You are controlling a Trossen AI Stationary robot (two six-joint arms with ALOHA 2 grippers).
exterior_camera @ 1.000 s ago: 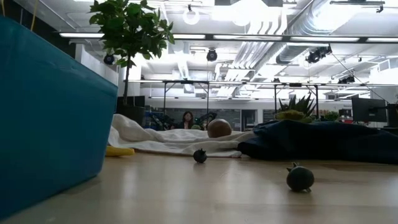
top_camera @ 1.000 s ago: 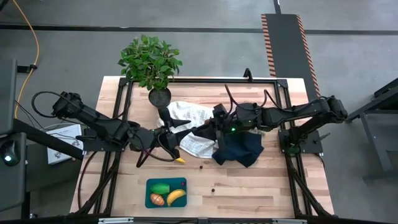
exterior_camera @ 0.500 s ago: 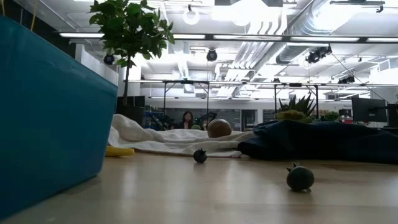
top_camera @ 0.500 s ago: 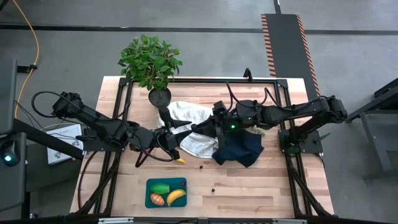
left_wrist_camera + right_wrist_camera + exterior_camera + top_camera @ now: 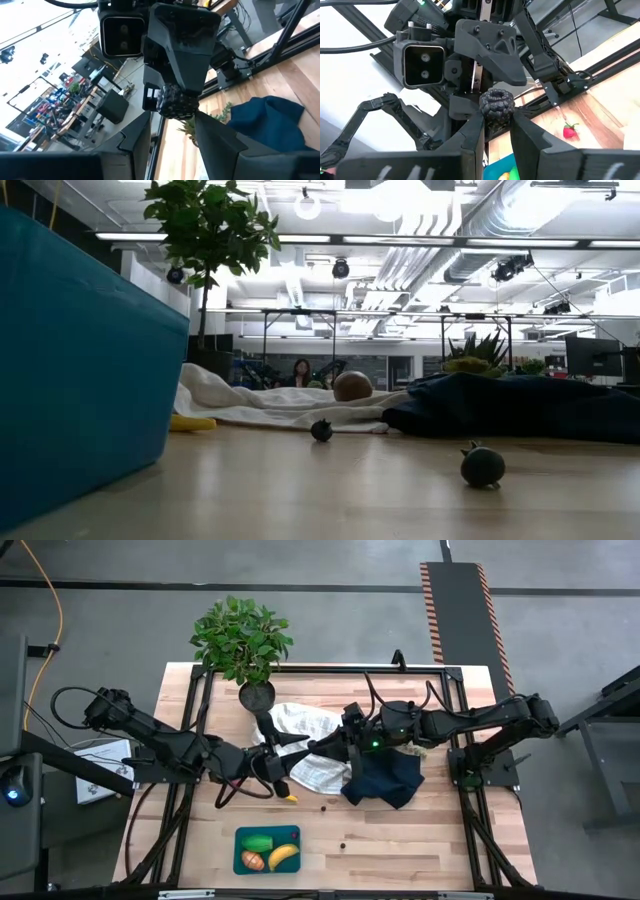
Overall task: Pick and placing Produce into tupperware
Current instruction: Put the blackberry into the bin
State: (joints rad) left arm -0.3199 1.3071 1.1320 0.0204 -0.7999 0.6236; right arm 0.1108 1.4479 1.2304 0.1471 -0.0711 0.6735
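Note:
A dark bumpy berry (image 5: 177, 99), one of the produce, hangs in the air over the white cloth (image 5: 300, 730) at mid-table. My left gripper (image 5: 174, 117) comes at it from the table's left and my right gripper (image 5: 497, 119) from the right. They meet tip to tip, only the right one shut on the berry (image 5: 496, 102). The teal tupperware (image 5: 267, 849) stands near the front edge and holds a green piece, an orange piece and a yellow banana. A yellow bit (image 5: 290, 798) and two small dark bits (image 5: 322, 806) (image 5: 343, 843) lie on the wood. My left gripper holds its fingertips part open at the berry, not yet pinching it. It reaches in level from the table's left. The berry is lifted clear of the cloth. My right gripper pinches the same berry by its lower sides (image 5: 485, 114) between its fingertips (image 5: 476, 125). It reaches in level from the table's right, facing the left gripper. The berry sits at the fingers' free ends, clear of the table.
A potted plant (image 5: 243, 640) stands at the table's far left. A navy cloth (image 5: 385, 780) lies right of the white one, with a spiky green piece (image 5: 480, 355) behind it. A brown ball (image 5: 352, 386) rests on the white cloth. A red strawberry (image 5: 568, 131) lies on the wood.

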